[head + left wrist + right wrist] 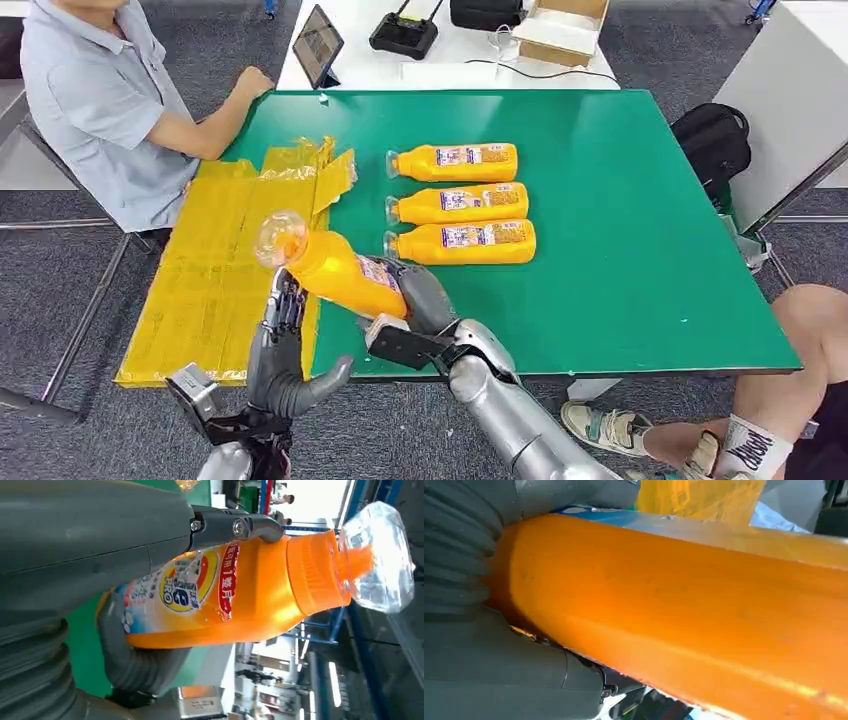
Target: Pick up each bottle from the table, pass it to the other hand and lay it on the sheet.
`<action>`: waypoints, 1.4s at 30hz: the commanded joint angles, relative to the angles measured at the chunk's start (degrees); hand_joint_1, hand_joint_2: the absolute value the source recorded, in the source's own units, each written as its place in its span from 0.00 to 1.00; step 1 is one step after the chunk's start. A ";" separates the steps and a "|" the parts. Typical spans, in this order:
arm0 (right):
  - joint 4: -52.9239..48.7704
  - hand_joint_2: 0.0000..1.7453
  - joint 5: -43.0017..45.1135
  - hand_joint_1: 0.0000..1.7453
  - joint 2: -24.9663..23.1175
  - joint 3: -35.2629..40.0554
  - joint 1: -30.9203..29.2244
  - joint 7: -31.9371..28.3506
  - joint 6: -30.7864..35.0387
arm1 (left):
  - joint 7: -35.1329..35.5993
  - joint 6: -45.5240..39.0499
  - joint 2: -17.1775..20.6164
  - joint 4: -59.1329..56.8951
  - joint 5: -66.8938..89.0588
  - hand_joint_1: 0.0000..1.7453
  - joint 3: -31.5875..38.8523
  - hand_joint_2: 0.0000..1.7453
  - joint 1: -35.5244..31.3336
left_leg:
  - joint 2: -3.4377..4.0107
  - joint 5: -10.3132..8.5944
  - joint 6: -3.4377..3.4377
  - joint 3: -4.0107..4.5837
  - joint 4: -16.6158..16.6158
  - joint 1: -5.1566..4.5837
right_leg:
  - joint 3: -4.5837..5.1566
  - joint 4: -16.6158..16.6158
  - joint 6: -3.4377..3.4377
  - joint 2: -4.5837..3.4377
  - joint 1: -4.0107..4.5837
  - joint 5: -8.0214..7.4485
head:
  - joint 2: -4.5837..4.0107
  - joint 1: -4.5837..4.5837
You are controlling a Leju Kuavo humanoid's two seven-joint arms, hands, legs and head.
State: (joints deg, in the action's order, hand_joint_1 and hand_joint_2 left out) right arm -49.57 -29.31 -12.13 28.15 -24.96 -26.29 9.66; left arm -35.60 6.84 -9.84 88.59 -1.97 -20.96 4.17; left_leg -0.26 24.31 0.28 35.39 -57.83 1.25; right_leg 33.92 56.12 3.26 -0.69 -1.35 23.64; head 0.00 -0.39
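The right hand [415,300] grips the base end of an orange plastic bottle with a clear cap [330,265], holding it tilted above the near edge of the green table [620,260], cap toward ten o'clock. The left hand [283,340] stands just under the bottle's neck, fingers upright; whether they press it, I cannot tell. The crinkled yellow sheet [215,280] lies at nine o'clock of the bottle. Three matching orange bottles [460,203] lie at one o'clock.
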 commanded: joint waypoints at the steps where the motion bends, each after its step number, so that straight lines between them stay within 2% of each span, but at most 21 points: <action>1: 6.34 1.00 -1.77 0.98 -2.14 8.80 -3.23 -5.53 4.88 | 4.65 4.27 1.11 -7.34 -3.51 0.00 -3.43 1.00 -3.58 | 0.11 0.12 -0.09 -0.33 0.05 0.01 | -0.31 -0.07 -0.17 -0.02 0.05 0.08 | 0.00 0.02; 6: 5.57 1.00 -0.17 0.96 -3.10 10.12 -1.95 -5.79 4.85 | 7.00 3.66 0.28 -8.80 -7.66 0.00 -2.35 1.00 -4.23 | 0.14 0.10 -0.07 -0.27 0.06 -0.03 | -0.25 -0.04 -0.18 -0.06 0.02 0.07 | 0.00 0.02; 17: 7.36 1.00 0.87 0.95 -3.25 10.72 -1.65 -6.43 4.90 | 7.61 2.51 -0.06 -8.30 -9.15 0.00 -1.68 1.00 -4.16 | 0.00 0.04 -0.05 -0.11 0.05 -0.02 | -0.09 -0.05 -0.10 0.07 0.01 0.03 | 0.00 0.02; 24: 9.68 1.00 2.00 0.96 -3.87 11.42 -1.02 -7.13 5.51 | 4.69 -0.29 0.01 -5.02 -7.68 0.00 -2.00 1.00 -3.96 | -0.03 0.10 -0.09 -0.24 0.03 0.01 | -0.24 -0.06 -0.17 0.13 0.06 0.10 | 0.00 0.04; 26: 10.04 1.00 2.74 0.93 -4.10 11.40 -1.00 -6.79 4.33 | 3.92 -0.73 -0.14 -3.99 -7.95 0.00 -1.81 1.00 -3.90 | 0.00 0.11 -0.09 -0.25 0.02 0.01 | -0.24 -0.06 -0.18 0.10 0.07 0.10 | 0.00 0.04; 28: 11.18 1.00 3.52 0.95 -4.24 11.09 -1.04 -5.63 3.32 | 2.02 -1.29 -0.03 -2.14 -7.69 0.00 -1.80 1.00 -3.46 | -0.05 0.04 -0.06 -0.08 0.03 0.00 | -0.08 -0.05 -0.11 0.12 0.04 0.04 | 0.00 0.02; 30: 12.62 1.00 3.11 0.93 -4.20 11.42 -1.37 -4.83 3.05 | 1.65 -1.37 0.41 -1.10 -7.07 0.00 -2.00 1.00 -3.34 | -0.06 0.08 -0.08 -0.16 0.02 0.00 | -0.16 -0.04 -0.15 0.15 0.04 0.09 | 0.00 0.02; 32: 14.01 1.00 2.78 0.84 -4.24 11.70 -1.66 -4.78 2.81 | 2.12 -1.79 0.40 -1.48 -6.79 0.00 -1.64 1.00 -3.46 | -0.06 0.09 -0.08 -0.21 0.03 0.00 | -0.20 -0.05 -0.17 0.16 0.05 0.10 | 0.00 0.02; 33: 14.32 1.00 2.69 0.81 -4.28 11.74 -1.71 -4.73 2.82 | 2.81 -2.09 0.36 -2.01 -6.68 0.16 -1.45 1.00 -3.64 | -0.05 0.05 -0.06 -0.13 0.04 0.01 | -0.10 -0.06 -0.13 0.14 0.04 0.06 | 0.00 0.02; 34: 14.40 1.00 2.41 0.78 -4.26 11.85 -1.77 -4.68 3.09 | 3.22 -2.21 0.37 -2.53 -6.61 0.91 -1.37 1.00 -3.81 | -0.11 0.08 -0.08 -0.25 0.05 0.01 | -0.24 -0.08 -0.18 0.23 0.06 0.11 | 0.00 0.02; 35: 14.42 1.00 2.15 0.74 -4.30 11.95 -1.78 -4.62 3.31 | 3.30 -2.24 0.35 -3.07 -6.58 1.00 -1.23 1.00 -4.06 | -0.15 0.06 -0.08 -0.21 0.04 0.01 | -0.22 -0.07 -0.16 0.25 0.06 0.11 | 0.00 0.00; 36: 14.46 1.00 2.00 0.54 -4.30 12.03 -1.87 -4.43 3.25 | 3.49 -2.21 0.28 -3.36 -6.74 1.00 -1.11 1.00 -4.17 | -0.09 0.01 -0.05 -0.08 0.05 0.00 | -0.08 -0.08 -0.10 0.18 0.03 0.04 | 0.00 0.02; 37: 14.45 1.00 1.56 0.22 -4.27 12.16 -1.95 -3.99 3.77 | 3.67 -1.99 0.31 -3.68 -7.01 1.00 -0.92 1.00 -4.32 | -0.10 0.06 -0.08 -0.22 0.05 0.02 | -0.23 -0.09 -0.16 0.21 0.06 0.09 | 0.00 0.00; 38: 14.23 1.00 0.67 0.00 -4.25 12.14 -1.79 -3.37 5.40 | 3.67 -1.98 0.34 -3.63 -7.00 1.00 -0.78 1.00 -4.32 | -0.10 0.03 -0.06 -0.13 0.04 0.02 | -0.14 -0.09 -0.12 0.19 0.05 0.06 | 0.00 0.00; 39: 14.13 1.00 0.14 0.00 -4.24 12.23 -1.54 -3.57 6.72 | 3.73 -2.01 0.36 -3.52 -7.17 1.00 -0.56 1.00 -4.27 | -0.10 0.07 -0.09 -0.23 0.04 0.02 | -0.24 -0.09 -0.17 0.22 0.07 0.09 | 0.00 0.00; 40: 14.03 0.00 -1.10 0.00 -4.10 12.50 -1.26 -3.46 8.96 | 4.20 -1.99 0.21 -3.48 -7.79 1.00 -0.12 1.00 -4.29 | -0.08 0.03 -0.06 -0.11 0.05 -0.01 | -0.10 -0.06 -0.11 0.17 0.02 0.05 | 0.00 0.00; 42: 12.74 0.00 -2.12 0.00 -3.74 12.37 -0.29 -4.87 12.16 | 4.61 -2.43 0.07 -4.07 -8.82 1.00 0.83 1.00 -4.76 | -0.12 0.03 -0.06 -0.13 0.05 0.00 | -0.13 -0.08 -0.12 0.22 0.04 0.07 | 0.00 0.00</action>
State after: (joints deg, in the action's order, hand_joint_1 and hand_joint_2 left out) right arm -41.09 -27.83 -16.70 36.63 -25.84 -30.56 15.09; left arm -32.06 4.24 -9.79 86.47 -9.11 -20.02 3.23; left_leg -0.25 24.31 0.28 35.43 -57.83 1.24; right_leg 34.02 56.10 3.26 -0.66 -1.36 23.64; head 0.00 -0.39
